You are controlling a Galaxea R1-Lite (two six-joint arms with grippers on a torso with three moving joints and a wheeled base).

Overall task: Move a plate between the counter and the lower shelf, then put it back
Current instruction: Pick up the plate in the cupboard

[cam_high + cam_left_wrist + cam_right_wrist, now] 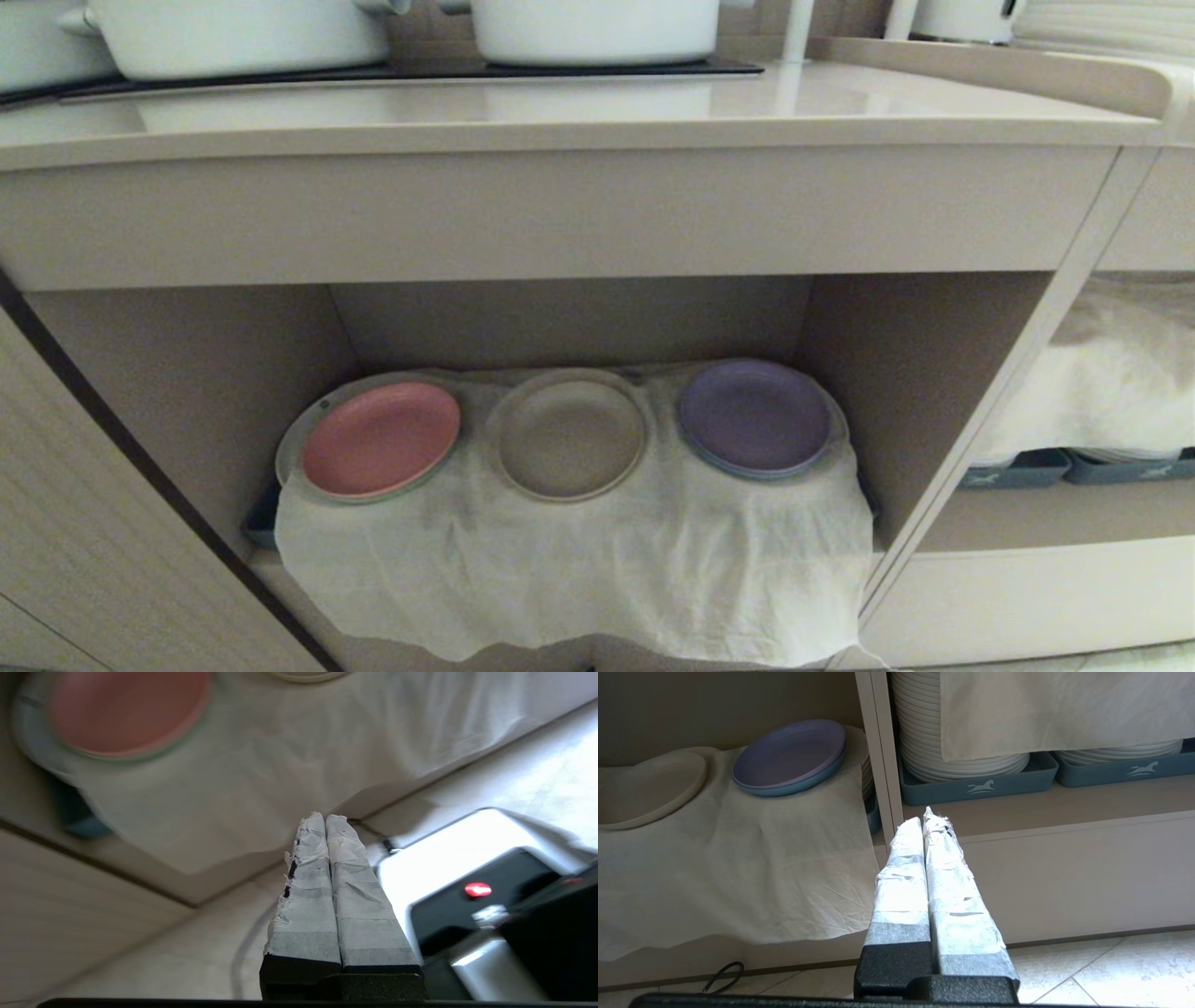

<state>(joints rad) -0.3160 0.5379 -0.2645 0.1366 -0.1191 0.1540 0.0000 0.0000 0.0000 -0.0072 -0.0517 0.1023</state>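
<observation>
L gripper (327,817) fingers pressed together, holding nothing, low in front of the white cloth (579,551); on the lower shelf (187,392), L to R on the cloth: pink plate (381,439), the plate (570,435) in the middle, purple plate (754,417); counter (560,117) above w/ white pots (243,33); R gripper (927,814) fingers together, empty, near the shelf divider (878,765)

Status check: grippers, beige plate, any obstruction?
Left gripper shut, empty, below shelf front. Right gripper shut, parked. Plate on lower shelf cloth, between pink plate and purple plate. Nothing blocking.
</observation>
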